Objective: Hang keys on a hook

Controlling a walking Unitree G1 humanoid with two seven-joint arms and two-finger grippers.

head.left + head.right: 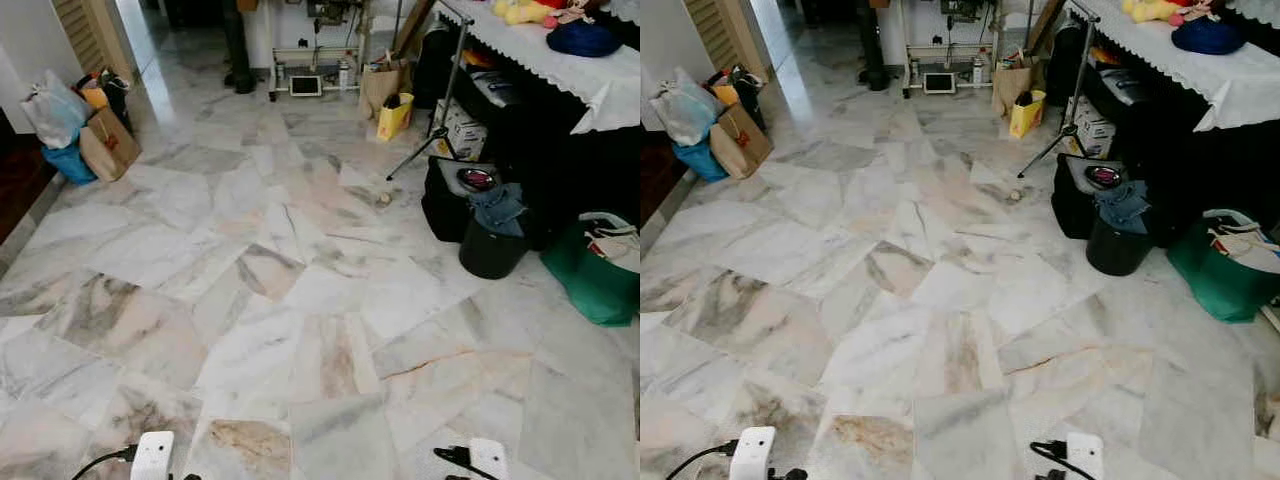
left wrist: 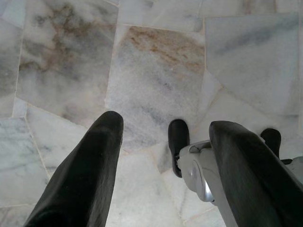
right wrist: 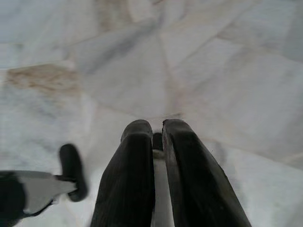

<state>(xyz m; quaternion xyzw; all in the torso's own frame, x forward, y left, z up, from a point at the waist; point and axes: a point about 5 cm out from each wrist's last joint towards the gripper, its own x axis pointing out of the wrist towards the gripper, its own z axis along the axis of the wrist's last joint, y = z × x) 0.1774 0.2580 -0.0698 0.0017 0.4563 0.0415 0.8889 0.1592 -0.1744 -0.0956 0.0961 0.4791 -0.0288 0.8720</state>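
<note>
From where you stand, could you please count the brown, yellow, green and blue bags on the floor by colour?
Brown paper bags: 2
Yellow bag: 1
Green bag: 1
Blue bag: 1
Total: 5

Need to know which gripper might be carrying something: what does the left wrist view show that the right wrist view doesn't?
Left wrist view: the left gripper with its two black fingers spread wide and nothing between them, bare marble floor showing through the gap.
Right wrist view: the right gripper with fingers nearly pressed together and nothing held at the tips, only a small dark part of the robot's base showing through the gap.
Both: pale veined marble below, with a brownish patch, and a gripper pointing down at it.
</note>
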